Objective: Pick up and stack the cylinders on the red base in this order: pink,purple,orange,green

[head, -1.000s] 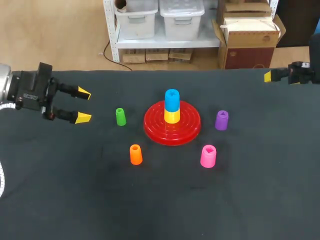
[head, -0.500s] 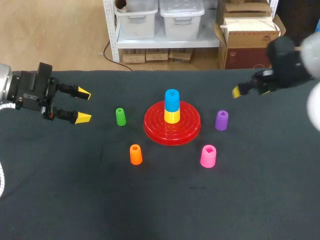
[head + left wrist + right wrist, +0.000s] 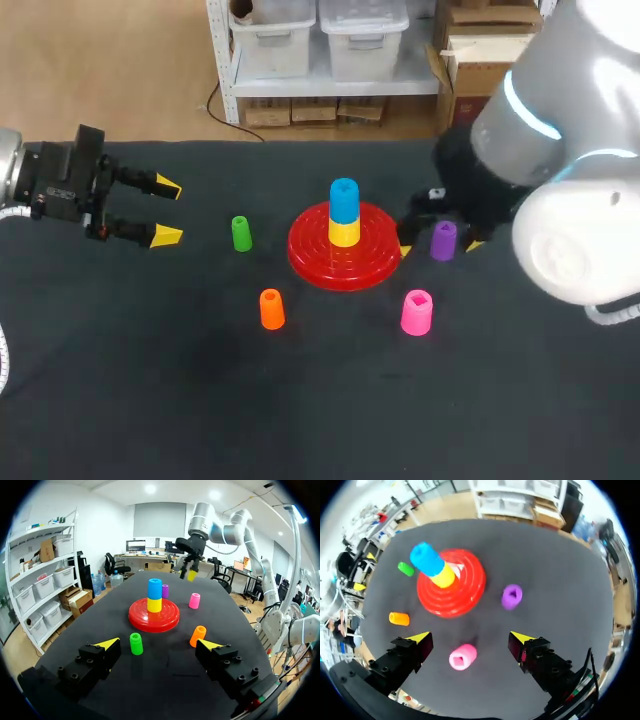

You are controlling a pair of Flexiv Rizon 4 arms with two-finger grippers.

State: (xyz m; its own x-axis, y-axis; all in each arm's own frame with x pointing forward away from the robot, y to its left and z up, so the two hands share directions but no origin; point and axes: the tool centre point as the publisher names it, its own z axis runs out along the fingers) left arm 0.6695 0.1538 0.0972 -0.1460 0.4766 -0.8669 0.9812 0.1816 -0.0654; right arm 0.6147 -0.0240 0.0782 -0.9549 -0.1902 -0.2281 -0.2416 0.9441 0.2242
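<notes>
Right gripper [image 3: 470,638] has swung in from the far table edge within 1 s and now hangs above the pink cylinder [image 3: 462,657], fingers spread wide and holding nothing. The right wrist view places the pink cylinder below and between the 2 yellow tips, with the purple cylinder [image 3: 511,596] ahead of them. Left gripper [image 3: 166,211] has not shifted; it is likewise released, empty, and well apart from the green cylinder [image 3: 241,233]. The orange cylinder [image 3: 271,308] stands near the red base [image 3: 310,255], which already carries a yellow cylinder [image 3: 344,233] with a blue cylinder [image 3: 344,200] on top. Hazards: a descent offset toward the purple cylinder would topple it or pick it out of order; a finger clipping the base rim could shake the 2-piece stack; an off-centre closure would tip the pink cylinder.
</notes>
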